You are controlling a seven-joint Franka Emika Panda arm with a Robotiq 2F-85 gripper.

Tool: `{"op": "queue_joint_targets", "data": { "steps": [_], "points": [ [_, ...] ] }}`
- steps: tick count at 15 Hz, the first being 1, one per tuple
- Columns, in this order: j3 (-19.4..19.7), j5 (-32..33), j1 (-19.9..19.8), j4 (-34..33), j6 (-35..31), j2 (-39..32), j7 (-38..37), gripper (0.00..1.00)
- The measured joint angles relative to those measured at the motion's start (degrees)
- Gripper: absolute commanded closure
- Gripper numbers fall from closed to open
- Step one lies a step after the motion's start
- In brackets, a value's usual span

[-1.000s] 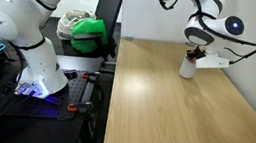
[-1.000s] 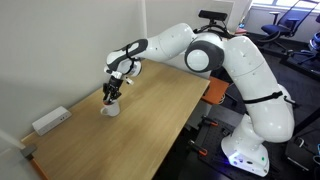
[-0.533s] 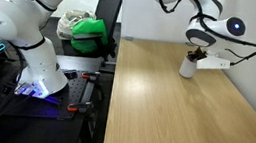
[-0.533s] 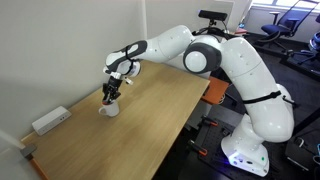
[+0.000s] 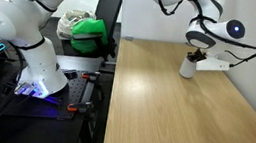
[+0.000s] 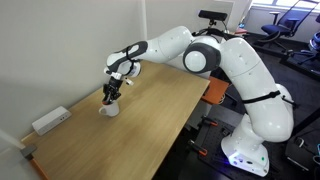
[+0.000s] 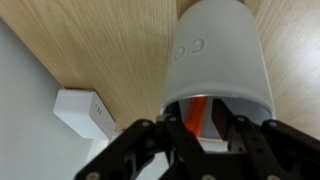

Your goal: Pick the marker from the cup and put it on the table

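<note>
Near the tabletop's (image 7: pixel 110 50) edge, the tool (image 7: pixel 207 128) was held directly above the cup (image 7: pixel 215 55), jaws narrowed astride the upright marker (image 7: pixel 198 113); whether it was clamped could not be told.

We see a white arm (image 6: pixel 225 60) w/ rounded, glossy segs. & fat joints, w/ dark bands at the seams btw. links. The wrist end is black & white w/ a dark round cap (image 5: pixel 233 26) (cam. or joint cover, we can't tell). A thin black cable (image 5: pixel 247 50) loops beside it. The gripper (image 7: pixel 200 128) is matte black, its fingers (image 7: pixel 140 145) built from jointed linkages. The base (image 5: pixel 32 90) glows blue-violet.
</note>
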State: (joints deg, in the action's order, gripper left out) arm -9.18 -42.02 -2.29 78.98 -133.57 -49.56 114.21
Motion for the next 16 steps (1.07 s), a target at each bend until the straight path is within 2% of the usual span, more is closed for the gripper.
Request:
{"op": "queue_joint_targets", "data": {
  "steps": [6,16],
  "points": [
    [-0.29,0.67,-0.21,0.00,-0.58,-0.02,-0.37,0.64],
    [-1.77,9.49,0.04,0.00,-3.39,0.07,-9.02,0.65]
  ]
}}
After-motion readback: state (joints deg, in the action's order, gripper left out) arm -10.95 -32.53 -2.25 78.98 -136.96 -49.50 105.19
